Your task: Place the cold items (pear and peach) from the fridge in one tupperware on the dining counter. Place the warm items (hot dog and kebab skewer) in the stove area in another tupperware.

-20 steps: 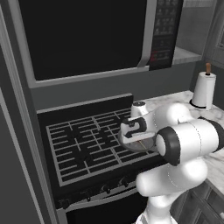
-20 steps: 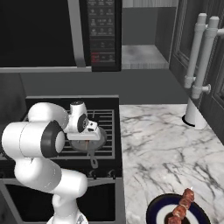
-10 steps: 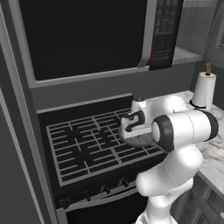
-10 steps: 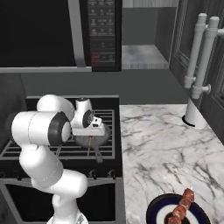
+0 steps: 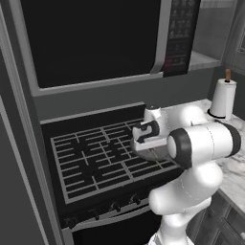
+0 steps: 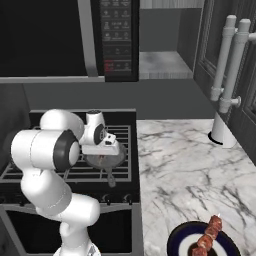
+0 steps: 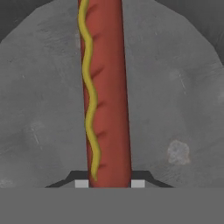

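A hot dog [image 7: 107, 87] with a wavy mustard line lies in a round grey pan [image 7: 175, 87] on the stove's front right burner. My gripper [image 7: 109, 183] points straight down into the pan [image 5: 154, 152], its two fingertips [image 7: 82, 183] pressed against either side of the hot dog's near end. In the right base view the gripper [image 6: 102, 150] sits low over the pan [image 6: 117, 156]. The kebab skewer [image 6: 207, 236] rests on a dark blue plate [image 6: 177, 241] at the front of the marble counter.
The black stove grate [image 5: 86, 162] spreads to the left of the pan, with a microwave [image 5: 95, 43] close above it. A paper towel roll [image 5: 223, 98] stands at the back of the marble counter [image 6: 175, 170]. The pan's handle [image 6: 111, 177] points toward the stove front.
The hand has shifted toward the back of the stove, and the fingers have drawn in around the hot dog. The arm's elbow has swung forward.
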